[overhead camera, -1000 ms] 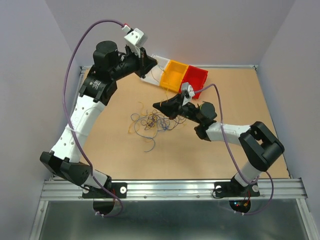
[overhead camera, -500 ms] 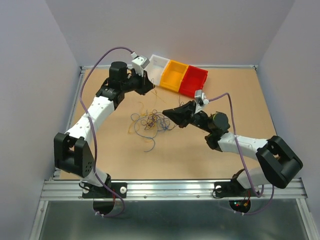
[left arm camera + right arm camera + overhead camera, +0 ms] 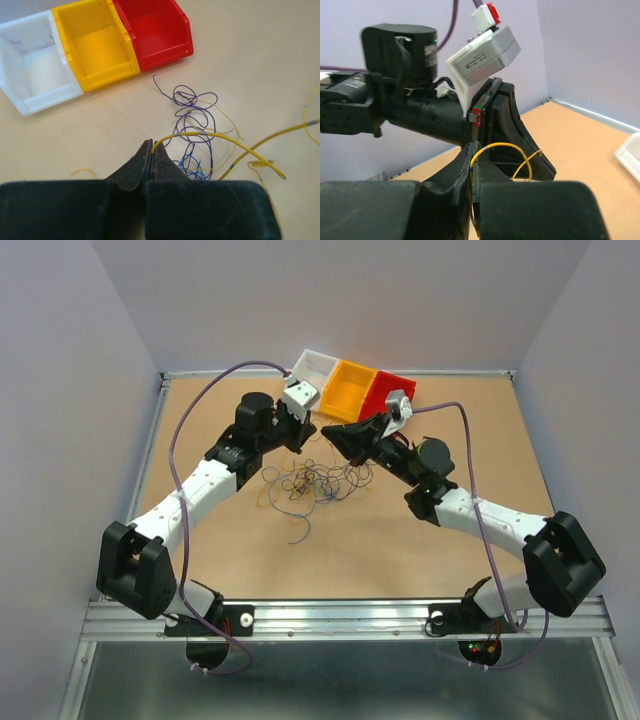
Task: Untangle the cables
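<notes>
The cables (image 3: 312, 481) are a loose tangle of thin blue, purple and yellow wires on the table's middle. In the left wrist view the purple and blue loops (image 3: 192, 115) lie just beyond my fingers. My left gripper (image 3: 306, 440) (image 3: 152, 148) is shut on the end of a yellow wire (image 3: 210, 135) that arcs off to the right. My right gripper (image 3: 327, 431) (image 3: 472, 156) is shut on a yellow wire (image 3: 502, 146) that loops up out of its jaws. The two grippers sit tip to tip just behind the tangle. The left arm's gripper (image 3: 512, 125) fills the right wrist view.
A white bin (image 3: 313, 364) (image 3: 35, 70), a yellow bin (image 3: 352, 382) (image 3: 95, 45) and a red bin (image 3: 383, 390) (image 3: 150, 27) stand in a row at the back, just behind the grippers. Loose yellow strands (image 3: 305, 125) trail to the left. Walls close the table's sides.
My left arm has swung down from the white bin to the back edge of the tangle. My right gripper has moved back towards the bins and now meets the left gripper.
</notes>
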